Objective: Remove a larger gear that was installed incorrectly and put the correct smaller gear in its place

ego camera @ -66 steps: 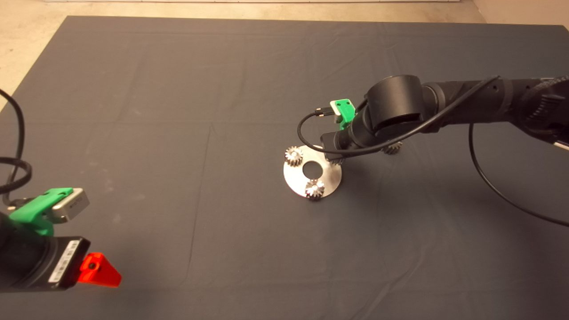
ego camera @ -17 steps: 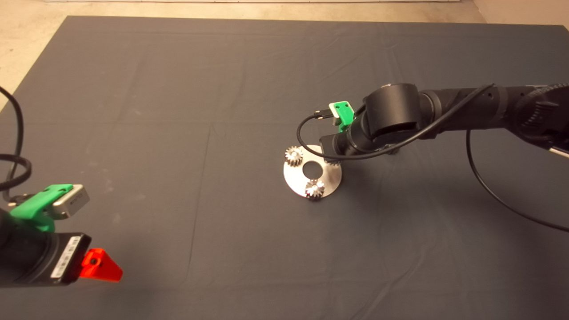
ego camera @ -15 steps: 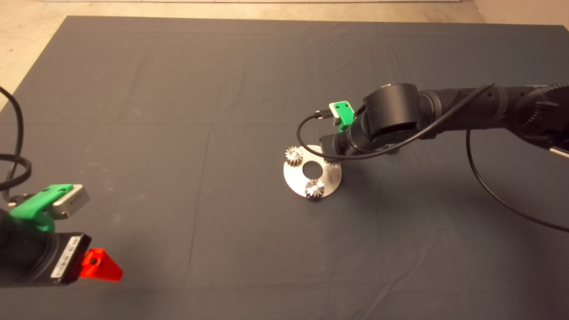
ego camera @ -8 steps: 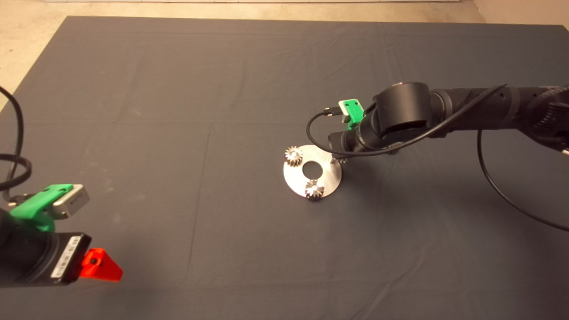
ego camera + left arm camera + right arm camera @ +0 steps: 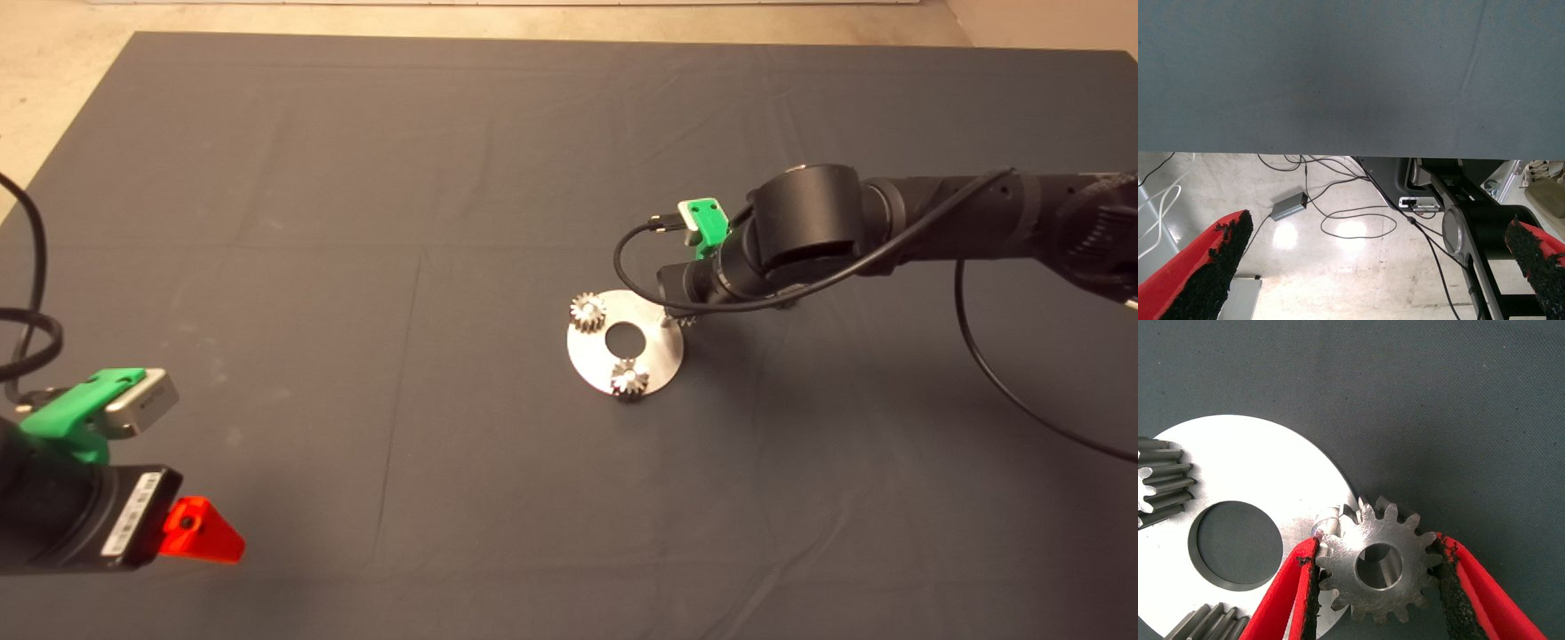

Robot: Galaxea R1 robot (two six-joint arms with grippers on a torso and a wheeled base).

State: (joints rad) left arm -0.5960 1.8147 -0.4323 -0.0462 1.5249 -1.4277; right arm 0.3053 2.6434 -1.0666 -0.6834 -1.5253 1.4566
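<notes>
My right gripper (image 5: 1377, 545) is shut on the larger gear (image 5: 1377, 568), a silvery steel toothed wheel with a central hole. The gear hangs over the right rim of the round steel plate (image 5: 656, 357), just beside a bare steel pin (image 5: 1329, 520). In the head view the right wrist hides the fingers, and only a few of the gear's teeth (image 5: 685, 321) show. A sliver of the smaller gear (image 5: 788, 305) lies on the mat under the right arm. My left gripper (image 5: 1371, 267) waits open at the mat's lower left edge.
Two small silvery gears (image 5: 588, 312) (image 5: 629, 378) sit on pins on the plate (image 5: 1271, 460), around its central hole (image 5: 625, 337). The right arm's black cable (image 5: 996, 373) loops over the mat. The left wrist view shows the floor, cables and a small box beyond the mat's edge.
The right arm has shifted a little to the right with the gear in its fingers, and the pin now stands bare. Nothing has moved in the last half second. The left arm has stayed put.
</notes>
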